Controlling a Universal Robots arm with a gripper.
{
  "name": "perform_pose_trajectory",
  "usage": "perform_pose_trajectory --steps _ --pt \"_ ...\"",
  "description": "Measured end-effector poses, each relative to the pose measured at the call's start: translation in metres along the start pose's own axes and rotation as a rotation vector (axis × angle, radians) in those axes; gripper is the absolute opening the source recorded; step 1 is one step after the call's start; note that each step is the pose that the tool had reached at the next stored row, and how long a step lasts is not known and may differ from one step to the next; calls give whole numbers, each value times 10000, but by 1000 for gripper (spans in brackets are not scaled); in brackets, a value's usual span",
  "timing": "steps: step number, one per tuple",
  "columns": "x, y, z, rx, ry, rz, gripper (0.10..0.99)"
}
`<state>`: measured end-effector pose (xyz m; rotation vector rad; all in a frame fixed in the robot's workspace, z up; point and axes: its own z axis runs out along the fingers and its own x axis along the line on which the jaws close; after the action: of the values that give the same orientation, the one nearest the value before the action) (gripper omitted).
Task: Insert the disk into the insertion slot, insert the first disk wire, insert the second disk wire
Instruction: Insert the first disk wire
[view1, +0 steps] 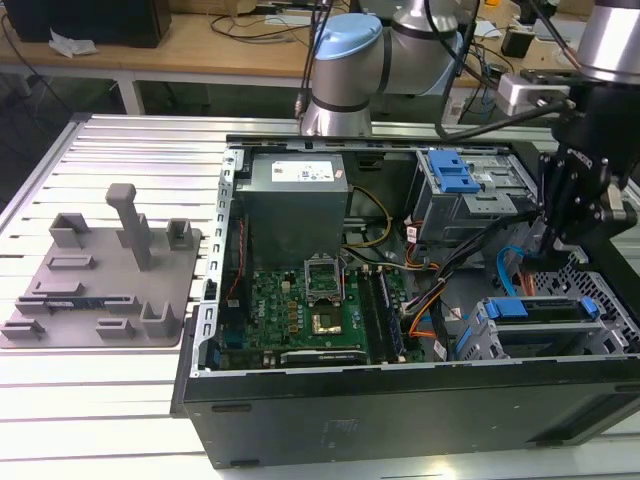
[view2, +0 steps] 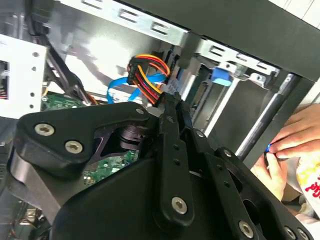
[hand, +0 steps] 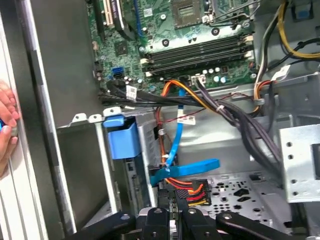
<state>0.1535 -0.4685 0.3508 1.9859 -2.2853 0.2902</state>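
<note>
The disk (view1: 535, 338), in its bright blue carrier (hand: 120, 137), lies inside the insertion slot (view1: 610, 335), the grey perforated cage at the exterior view's lower right. My gripper (view1: 552, 262) hangs just behind the cage. In both wrist views its fingers (view2: 169, 107) stand close together on the black plug of the first disk wire (hand: 192, 187), an orange, red, yellow and black bundle (view2: 147, 70). The second disk wire (hand: 178, 135), a flat light-blue cable (view1: 505, 262), runs down beside it and its blue end (hand: 187, 169) lies just above the bundle.
A grey bay with a blue latch (view1: 455, 180) sits behind the cage. The motherboard (view1: 320, 305) and dark cable bundles (hand: 240, 125) fill the case. A person's hand (view2: 292, 142) rests at the case edge (hand: 6, 125). A grey fixture plate (view1: 100, 280) lies outside the case.
</note>
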Motion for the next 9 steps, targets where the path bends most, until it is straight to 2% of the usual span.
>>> perform_pose_trajectory --steps 3,9 --pt "88 -34 20 -17 -58 1 169" --pt "140 -60 32 -51 -104 -61 169"
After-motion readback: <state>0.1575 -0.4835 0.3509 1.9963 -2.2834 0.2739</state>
